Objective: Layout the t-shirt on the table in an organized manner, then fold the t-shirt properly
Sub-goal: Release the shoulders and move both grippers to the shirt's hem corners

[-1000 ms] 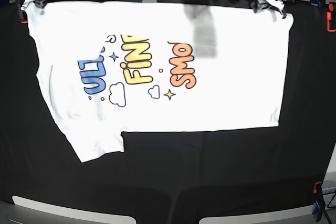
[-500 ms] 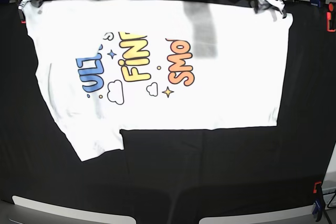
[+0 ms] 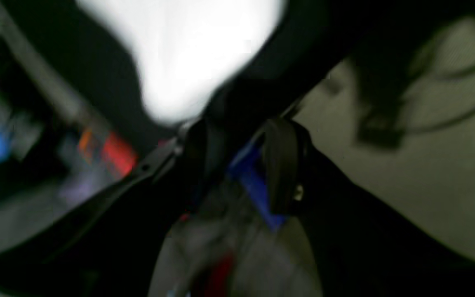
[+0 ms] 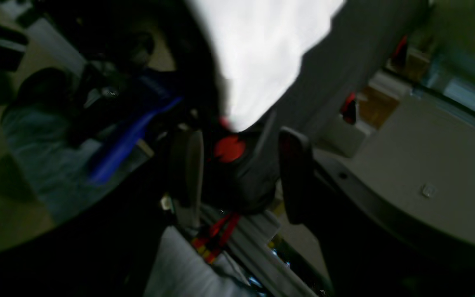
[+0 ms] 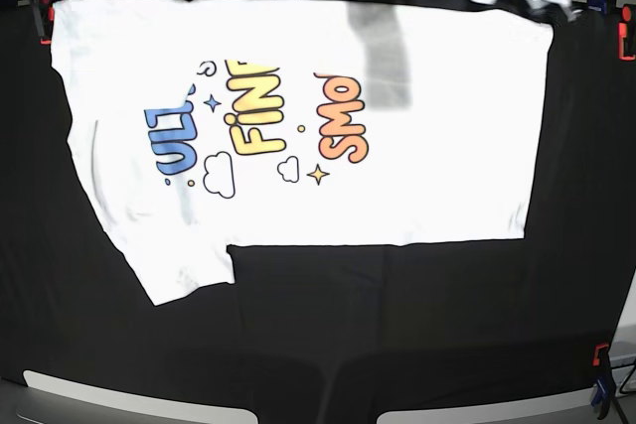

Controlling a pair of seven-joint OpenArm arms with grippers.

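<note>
Right gripper (image 4: 237, 173): jaws spread, nothing pinched; t-shirt (image 5: 298, 126) corner, held a second ago, is now released. Left gripper (image 3: 241, 165): likewise parted and drawn off the opposite far corner. Layout is judged near complete; folding already begun. T-shirt is laid print-up on the tabletop (image 5: 397, 345), far half; long axis runs across the view, one sleeve toward the near-left.
</note>
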